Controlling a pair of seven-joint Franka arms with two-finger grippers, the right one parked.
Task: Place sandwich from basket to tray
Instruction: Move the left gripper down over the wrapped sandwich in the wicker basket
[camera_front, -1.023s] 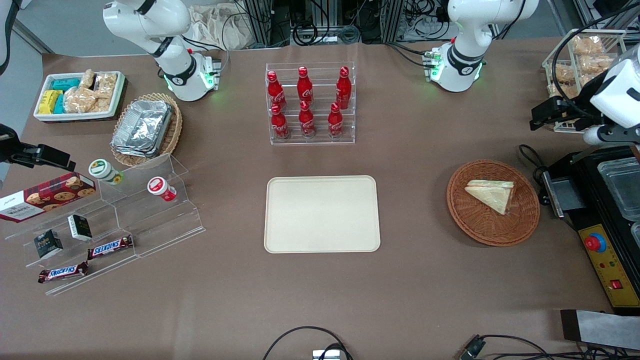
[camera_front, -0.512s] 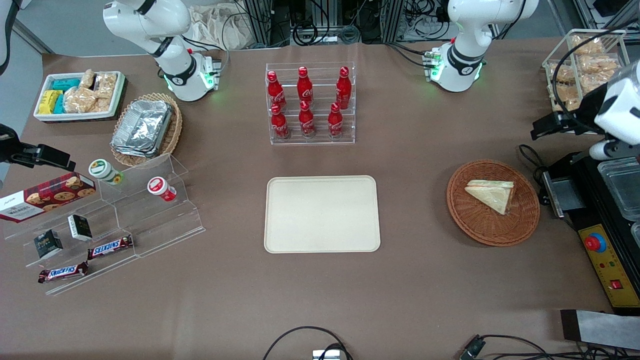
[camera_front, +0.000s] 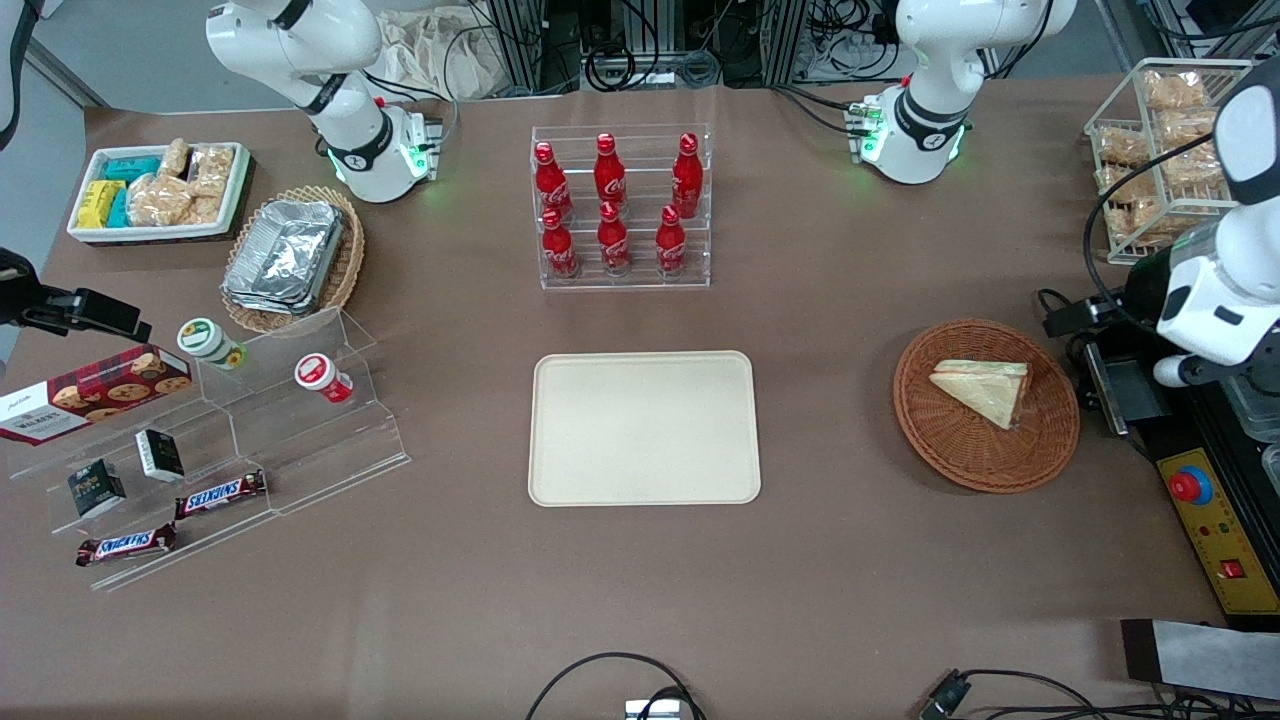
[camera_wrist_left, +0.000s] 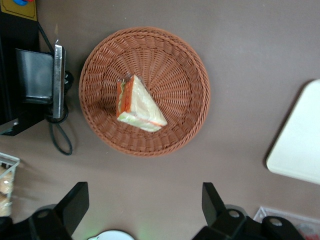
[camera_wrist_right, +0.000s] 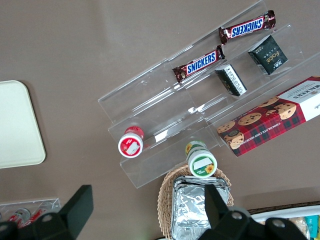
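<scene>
The sandwich (camera_front: 985, 388) (camera_wrist_left: 137, 106), a wrapped white-bread triangle with orange and green filling, lies in the round reddish-brown wicker basket (camera_front: 960, 450) (camera_wrist_left: 185, 80). The cream tray (camera_front: 643, 428) (camera_wrist_left: 300, 145) lies bare mid-table, toward the parked arm's end from the basket. My left gripper (camera_front: 1068, 318) (camera_wrist_left: 143, 200) hangs well above the table beside the basket, at the edge nearest the black machine. Its fingers (camera_wrist_left: 75, 200) are open and wide apart with nothing between them, and it does not touch the sandwich.
A black machine (camera_front: 1200, 420) with a red button and a cable (camera_wrist_left: 60, 142) stands close beside the basket. A wire rack of snack bags (camera_front: 1150, 160) stands farther from the camera. A rack of red bottles (camera_front: 620, 210) is farther back than the tray.
My left arm has swung from in front of the wire rack toward the camera, bringing the gripper beside the basket. The sandwich, basket and tray have not moved.
</scene>
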